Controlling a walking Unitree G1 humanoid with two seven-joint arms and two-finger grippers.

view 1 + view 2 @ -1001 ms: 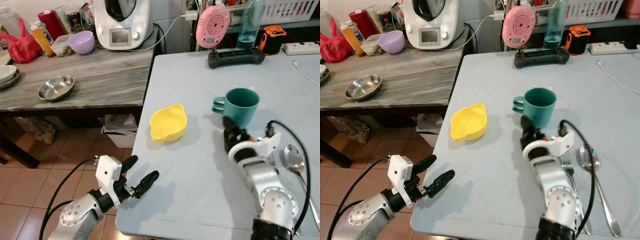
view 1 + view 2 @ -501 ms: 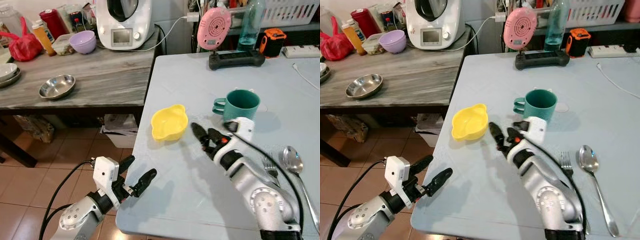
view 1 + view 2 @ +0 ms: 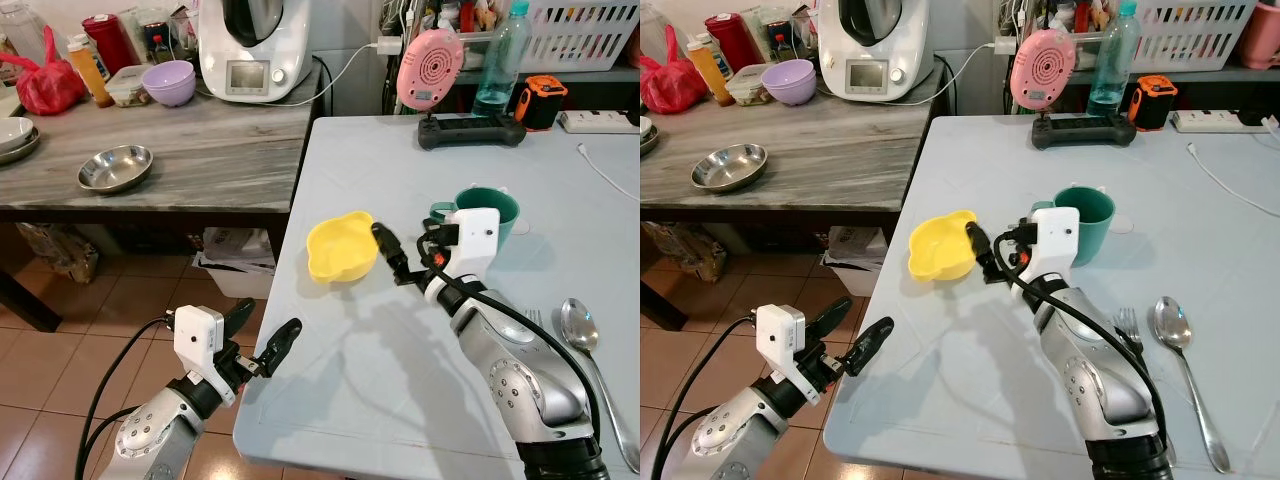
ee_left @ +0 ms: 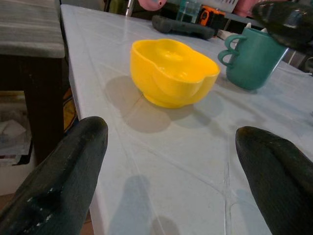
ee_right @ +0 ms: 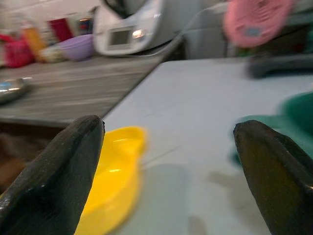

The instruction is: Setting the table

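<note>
My left claw (image 3: pixel 262 343) hangs nearest to me, off the front left corner of the pale blue worktop (image 3: pixel 400 390), its two black fingers spread and holding nothing. Through its wrist camera I look across the worktop's surface at the yellow bowl (image 4: pixel 172 71), with the teal mug (image 4: pixel 253 58) beyond it.

Taking the yellow bowl (image 3: pixel 341 246) as my landmark: it sits upright near the left edge of the worktop. My right claw (image 3: pixel 988 250) is raised just beside the bowl on its right, fingers spread apart and gripping nothing; one fingertip is close to the bowl's rim, though I cannot tell whether it touches. Right behind that wrist, to the right of the bowl, stands the teal mug (image 3: pixel 491 210), partly hidden by my wrist housing.

Well to the right of the bowl and nearer to me, a spoon (image 3: pixel 590 345) lies flat on the worktop, with a fork (image 3: pixel 1128 326) just beside it on the bowl's side, partly covered by my forearm.

Beyond the bowl, at the worktop's far end, a black controller (image 3: pixel 472 132) lies with a pink round fan (image 3: pixel 430 68) standing at it.

Left of the bowl, across a gap, is a grey wooden counter (image 3: pixel 190 160) carrying a steel dish (image 3: pixel 115 168), and further back a purple bowl (image 3: pixel 167 82) and a white kitchen machine (image 3: pixel 255 45).
</note>
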